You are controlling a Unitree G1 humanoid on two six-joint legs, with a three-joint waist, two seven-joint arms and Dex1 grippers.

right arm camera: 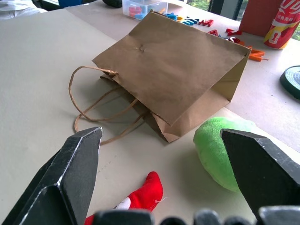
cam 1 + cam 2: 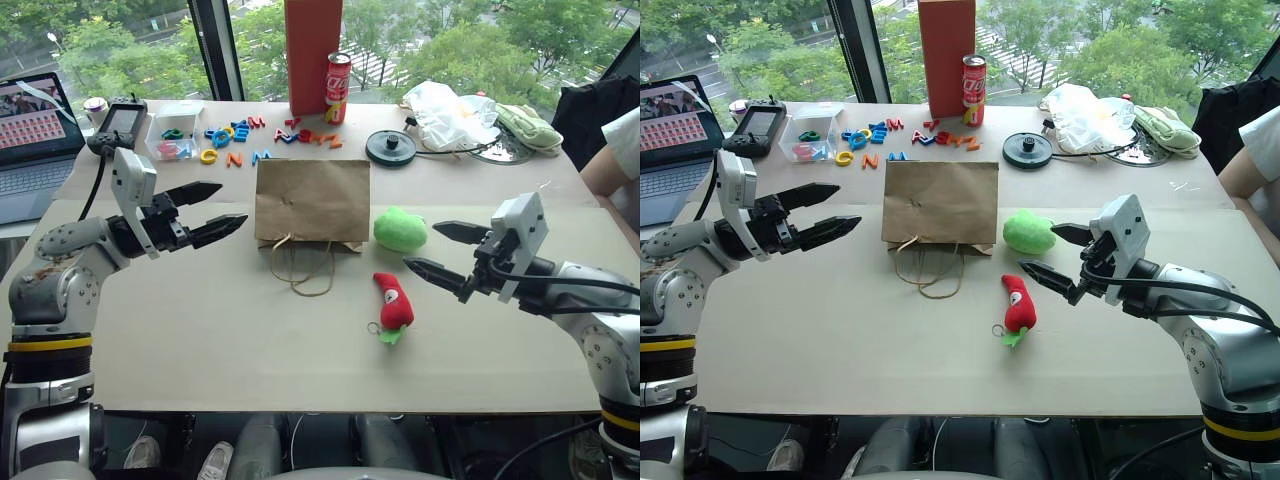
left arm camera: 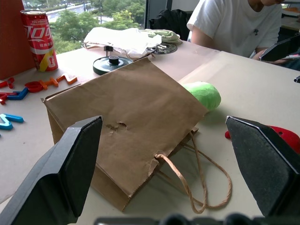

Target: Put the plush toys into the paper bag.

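The brown paper bag (image 2: 312, 204) lies flat in the middle of the table, its twine handles (image 2: 305, 268) toward me. A lime-green plush blob (image 2: 400, 229) rests just right of the bag. The red chili plush (image 2: 393, 305) with a key ring lies on the table in front of the blob. My left gripper (image 2: 215, 210) hovers open to the left of the bag, pointing at it, nothing between its fingers. My right gripper (image 2: 440, 250) is open to the right of both toys, empty, aimed toward them. The wrist views show the bag (image 3: 126, 122), the blob (image 1: 220, 150) and the chili (image 1: 140, 199).
At the back stand a red box (image 2: 313, 55), a cola can (image 2: 338, 88), coloured plastic letters (image 2: 240, 135), a black disc (image 2: 391, 147), a white plastic bag (image 2: 450, 113) and a pale green cloth. A laptop (image 2: 30, 140) is far left. A person's arm (image 2: 618, 160) is at the right edge.
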